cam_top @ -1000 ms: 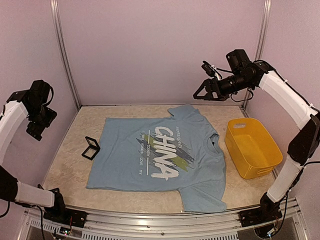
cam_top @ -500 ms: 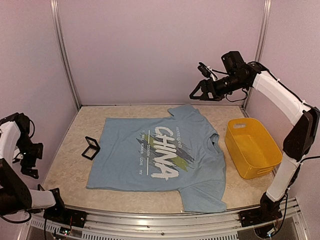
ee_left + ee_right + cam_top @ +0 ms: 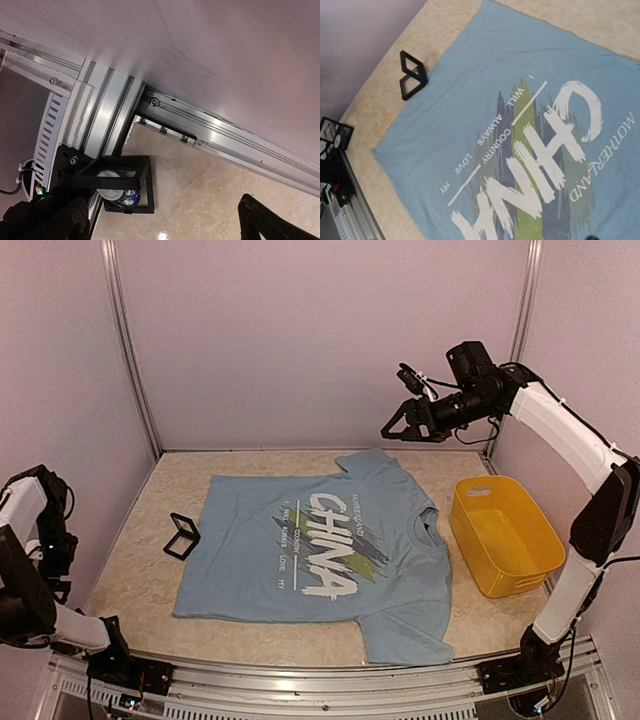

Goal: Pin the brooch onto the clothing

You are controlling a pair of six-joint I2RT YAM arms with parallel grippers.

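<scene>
Left wrist view: the brooch (image 3: 122,192) sits inside a black display case (image 3: 115,160) at the surface's (image 3: 200,190) near-left corner, well apart from the clothing (image 3: 300,540). My left hand (image 3: 160,212) is spread wide and empty. I'd centre over the case, descend slowly and pinch the rim.

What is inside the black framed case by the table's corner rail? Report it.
The black display case holds a round brooch, pale above and dark blue below. Frame bars cross it, so its full outline and its pin cannot be seen.
</scene>
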